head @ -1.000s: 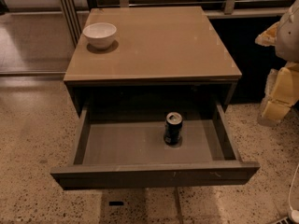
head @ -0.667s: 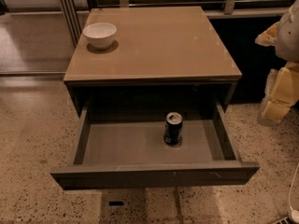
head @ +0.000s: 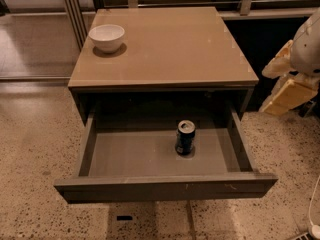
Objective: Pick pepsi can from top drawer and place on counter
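The pepsi can (head: 185,137) is dark blue with a silver top and stands upright on the grey bottom of the open top drawer (head: 125,156), right of its middle. The drawer is pulled out toward me under the tan counter (head: 170,44). My gripper (head: 287,84) shows as pale tan and white parts at the right edge, beside the cabinet's right side. It is well away from the can, up and to its right, and holds nothing that I can see.
A white bowl (head: 106,36) sits on the counter's back left corner. Speckled terrazzo floor (head: 35,149) surrounds the cabinet. Metal posts (head: 75,9) and a railing stand behind it. A white cable (head: 315,209) runs along the floor at the lower right.
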`<state>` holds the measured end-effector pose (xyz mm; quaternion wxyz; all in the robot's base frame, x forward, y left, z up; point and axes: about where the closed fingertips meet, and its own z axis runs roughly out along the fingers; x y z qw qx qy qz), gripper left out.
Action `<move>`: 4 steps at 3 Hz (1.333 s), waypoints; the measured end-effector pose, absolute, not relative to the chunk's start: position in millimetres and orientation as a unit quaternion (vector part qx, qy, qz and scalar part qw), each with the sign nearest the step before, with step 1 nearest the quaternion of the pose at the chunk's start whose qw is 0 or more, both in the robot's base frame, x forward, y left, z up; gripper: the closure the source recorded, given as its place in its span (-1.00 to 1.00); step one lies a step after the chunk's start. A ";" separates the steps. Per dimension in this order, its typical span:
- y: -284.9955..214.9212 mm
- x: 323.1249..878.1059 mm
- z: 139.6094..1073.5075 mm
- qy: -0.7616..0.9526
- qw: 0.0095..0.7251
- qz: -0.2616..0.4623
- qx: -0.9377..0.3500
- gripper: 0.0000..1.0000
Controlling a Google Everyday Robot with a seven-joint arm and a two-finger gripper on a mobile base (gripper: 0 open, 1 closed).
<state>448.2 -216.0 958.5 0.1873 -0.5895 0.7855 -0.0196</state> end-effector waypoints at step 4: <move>-177.0 505.4 837.2 0.793 0.313 0.119 -0.510 1.00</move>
